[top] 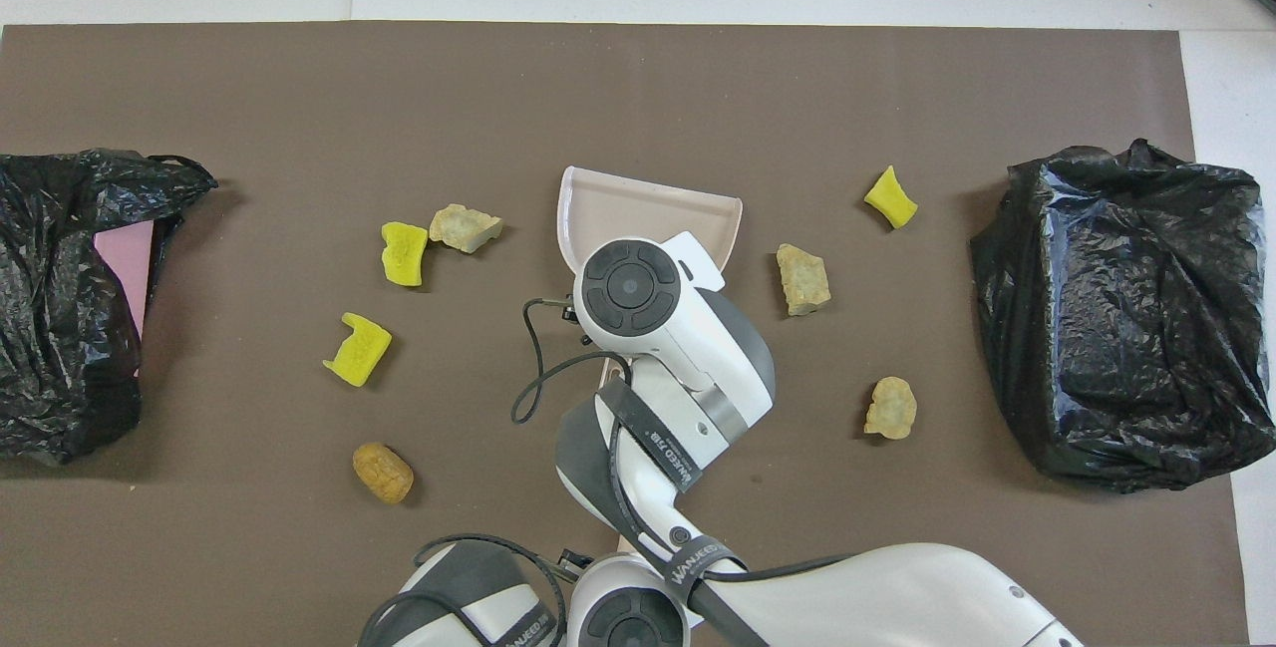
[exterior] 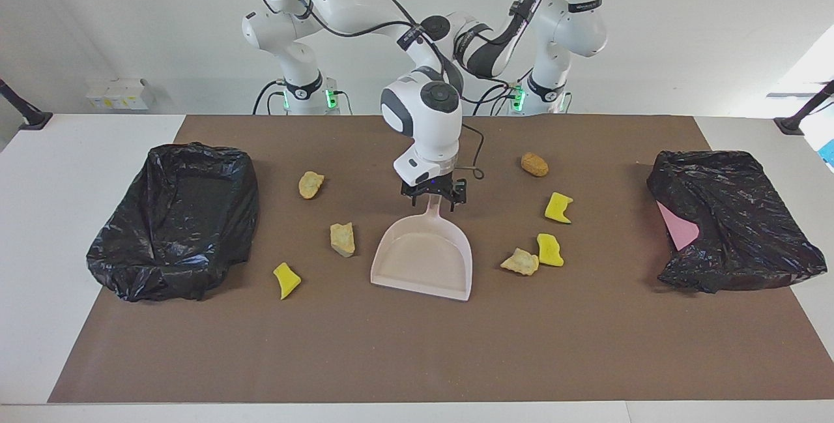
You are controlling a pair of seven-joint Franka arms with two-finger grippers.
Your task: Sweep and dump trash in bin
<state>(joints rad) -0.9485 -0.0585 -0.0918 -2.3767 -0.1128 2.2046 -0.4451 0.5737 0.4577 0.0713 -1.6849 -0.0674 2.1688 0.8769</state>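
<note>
- orange-brown oval lump (exterior: 534, 164) (top: 383, 472): lies flat on the brown mat, toward the left arm's end, nearest the robots of that group.
- two yellow foam bits (exterior: 558, 207) (top: 359, 349) and (exterior: 549, 249) (top: 404, 253): farther from the robots than the oval lump.
- tan chunk (exterior: 520, 262) (top: 465, 226): touching or just beside the second yellow bit.
- tan chunk (exterior: 311, 184) (top: 890, 408): toward the right arm's end, near the robots.
- tan chunk (exterior: 343, 239) (top: 802, 279): farther out, apart from the others.
- yellow bit (exterior: 286, 279) (top: 890, 196): farthest from the robots, alone.
</note>
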